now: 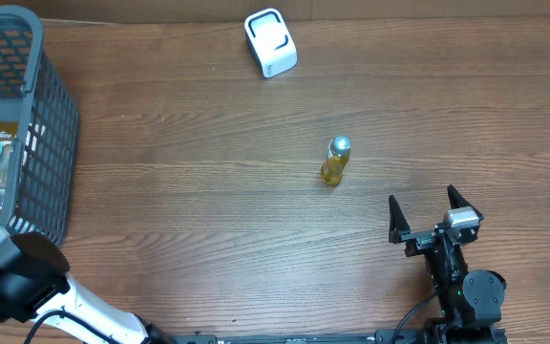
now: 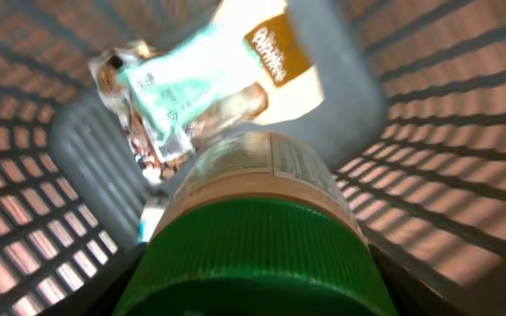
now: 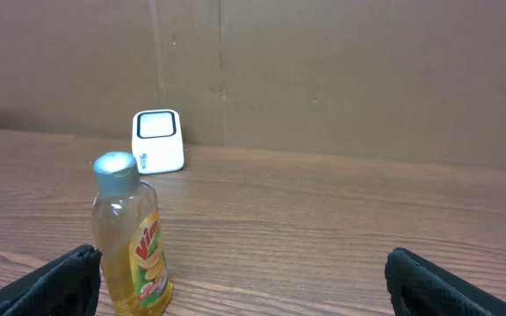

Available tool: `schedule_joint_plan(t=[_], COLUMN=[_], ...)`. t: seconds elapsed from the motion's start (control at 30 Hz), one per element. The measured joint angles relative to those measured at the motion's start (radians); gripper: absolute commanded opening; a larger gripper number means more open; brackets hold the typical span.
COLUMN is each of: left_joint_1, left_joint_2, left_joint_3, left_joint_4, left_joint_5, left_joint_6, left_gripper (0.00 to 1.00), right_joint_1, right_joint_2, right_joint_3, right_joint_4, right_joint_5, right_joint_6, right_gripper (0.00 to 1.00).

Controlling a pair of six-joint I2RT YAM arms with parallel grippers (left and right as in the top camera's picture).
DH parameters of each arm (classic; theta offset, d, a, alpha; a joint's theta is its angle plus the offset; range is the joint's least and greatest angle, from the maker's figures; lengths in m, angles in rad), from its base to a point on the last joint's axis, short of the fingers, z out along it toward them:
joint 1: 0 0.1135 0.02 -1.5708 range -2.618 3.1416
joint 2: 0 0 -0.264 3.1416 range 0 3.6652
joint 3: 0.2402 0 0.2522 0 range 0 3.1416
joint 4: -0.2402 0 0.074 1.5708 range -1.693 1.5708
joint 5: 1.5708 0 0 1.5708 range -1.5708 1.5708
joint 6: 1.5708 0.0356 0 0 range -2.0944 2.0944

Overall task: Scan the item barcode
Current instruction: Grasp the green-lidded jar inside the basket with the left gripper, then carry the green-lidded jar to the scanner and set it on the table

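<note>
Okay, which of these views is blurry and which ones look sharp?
Left wrist view: soft, the green-capped jar fills the frame out of focus and the snack packet is smeared. Overhead and right wrist views: sharp, the yellow bottle reads clearly.

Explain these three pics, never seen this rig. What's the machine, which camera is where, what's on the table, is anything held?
It is a robot with two arms at a wooden table, each ending in a two-finger gripper.

The overhead view looks straight down. The right gripper sits near the front edge, jaws wide apart and empty. A small yellow bottle with a silver cap stands mid-table, and a white scanner box sits at the far edge. A grey plastic basket is at the left.

The left wrist view looks down into that basket: the left gripper appears closed around a jar with a green ribbed lid, with a snack packet lying below it.

The right wrist view looks across the table at the same bottle and scanner, its own fingers at the bottom corners.
</note>
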Motion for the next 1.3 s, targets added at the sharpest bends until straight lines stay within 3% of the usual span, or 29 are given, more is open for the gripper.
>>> schedule_joint_plan(t=[0.13,0.27,0.4,0.57,0.73,0.9,1.13,1.3], left_joint_1=[-0.018,-0.08,-0.238,-0.55,-0.846,-1.023,-1.239,-1.287], left_joint_2=[-0.017,-0.076,-0.131,-0.142,-0.144,-0.144,-0.141,-0.139], left_joint_3=[0.22,0.282,0.284,0.254,0.081,-0.136,-0.558,-0.76], left_joint_4=[-0.087,-0.103,-0.108,-0.105,-0.101,-0.05,0.283,0.455], left_joint_5=[0.011,0.052,0.079,0.052,-0.035,-0.142,-0.172,-0.144], left_joint_6=[0.0,0.0,-0.001,-0.053,-0.211,-0.417,-0.66,-0.78], left_gripper=[0.5,0.5,0.51,0.54,0.54,0.58,0.54,0.5], right_joint_1=[0.0,0.0,0.0,0.0,0.0,0.0,0.0,0.0], right_joint_2=[0.0,0.0,0.0,0.0,0.0,0.0,0.0,0.0], right_joint_3=[0.0,0.0,0.0,0.0,0.0,0.0,0.0,0.0], right_joint_4=[0.0,0.0,0.0,0.0,0.0,0.0,0.0,0.0], right_joint_5=[0.0,0.0,0.0,0.0,0.0,0.0,0.0,0.0], right_joint_6=[0.0,0.0,0.0,0.0,0.0,0.0,0.0,0.0], right_gripper=[1.0,1.0,1.0,1.0,1.0,1.0,1.0,1.0])
